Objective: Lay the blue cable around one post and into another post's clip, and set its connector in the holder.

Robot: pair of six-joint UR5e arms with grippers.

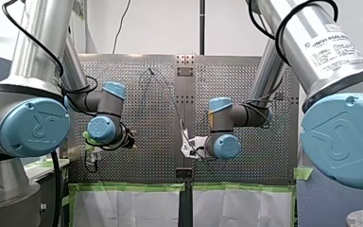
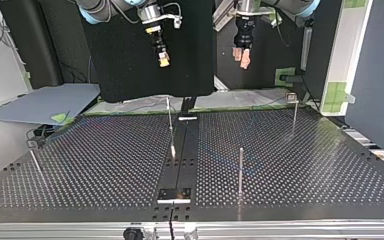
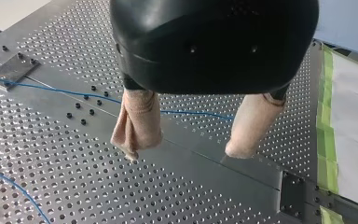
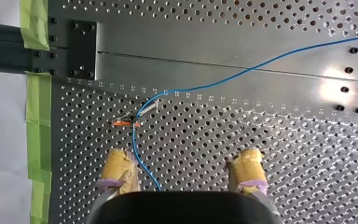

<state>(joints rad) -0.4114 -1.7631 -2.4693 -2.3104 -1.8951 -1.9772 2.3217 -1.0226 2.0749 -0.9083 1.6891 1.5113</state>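
My left gripper (image 3: 185, 150) hanging over the table (image 3: 51, 163), beige pads (image 3: 137, 121) spread, empty, my right gripper (image 4: 182, 156) gaping too, blue cable (image 4: 242, 72) trailing between its pads (image 4: 119, 168).

We see a thin blue cable (image 4: 242, 72) across the silver surface (image 4: 270, 154), dotted with even rows of holes. Our left gripper (image 3: 185, 151) is black with beige pads (image 3: 137, 121), our right gripper (image 4: 182, 162) has yellow pads (image 4: 248, 163), and green tape (image 4: 38, 116) edges the surface.
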